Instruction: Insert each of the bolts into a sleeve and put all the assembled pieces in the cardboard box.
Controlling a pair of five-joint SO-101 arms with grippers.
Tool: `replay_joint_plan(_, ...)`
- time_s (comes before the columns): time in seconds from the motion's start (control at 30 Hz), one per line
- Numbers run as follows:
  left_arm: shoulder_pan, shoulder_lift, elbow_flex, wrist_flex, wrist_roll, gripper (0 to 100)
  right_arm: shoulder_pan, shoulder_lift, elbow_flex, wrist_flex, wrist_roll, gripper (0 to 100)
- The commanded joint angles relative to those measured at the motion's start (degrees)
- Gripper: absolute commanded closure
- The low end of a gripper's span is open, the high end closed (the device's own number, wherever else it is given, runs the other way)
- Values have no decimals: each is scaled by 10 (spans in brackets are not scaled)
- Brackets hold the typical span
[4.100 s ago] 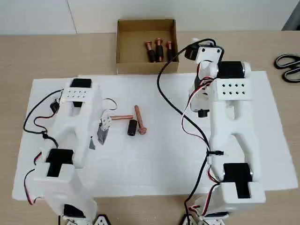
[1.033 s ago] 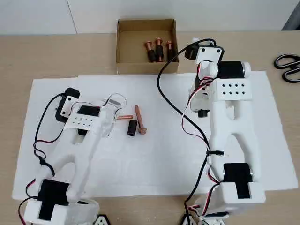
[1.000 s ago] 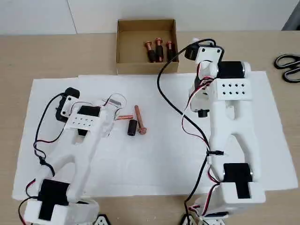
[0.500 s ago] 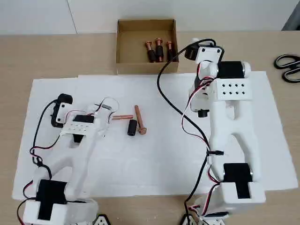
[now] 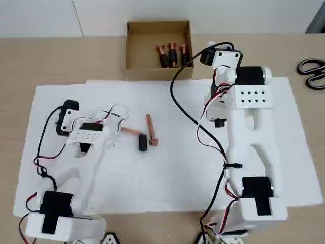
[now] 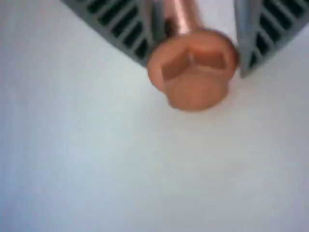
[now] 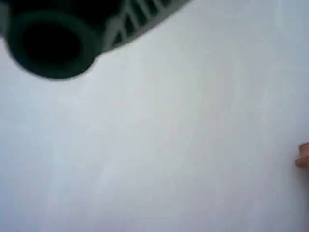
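My left gripper (image 5: pixel 118 129) is shut on a copper bolt (image 5: pixel 130 131), which points aslant toward a loose black sleeve (image 5: pixel 142 142) on the white paper. In the left wrist view the bolt's hex head (image 6: pixel 192 67) sits between the grey fingers (image 6: pixel 120 34) of the left gripper (image 6: pixel 193 60). A second bolt (image 5: pixel 151 128) lies beside the sleeve. My right gripper (image 5: pixel 219 121) stays over the paper's right half, shut on another black sleeve (image 7: pixel 48 46). The cardboard box (image 5: pixel 133 51) at the back holds three assembled pieces (image 5: pixel 172 55).
White paper (image 5: pixel 172 183) covers the table's middle. Scissors (image 5: pixel 312 71) lie at the far right on the bare wood. A black cable (image 5: pixel 177 96) runs from the right arm past the box's front corner.
The left arm has drawn back slightly, and the bolt in its gripper has turned from level to slanting down toward the loose sleeve. The sleeve shifted a little. The right arm is still.
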Motion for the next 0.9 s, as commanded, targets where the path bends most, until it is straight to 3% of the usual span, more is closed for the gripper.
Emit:
replay_joint_plan(0.0,-2,1,-8,-8,-10,993,-2,-31,-3,-4,3,995)
replay_joint_plan(0.53,-6,0,-124,2,-46,993,-2,-31,-3,-3,3,995)
replay_joint_plan(0.67,-1,0,-208,105,-87,993,-2,-31,-3,-3,3,995)
replay_joint_plan(0.87,-3,0,-352,368,-211,993,-2,-31,-3,-5,2,995)
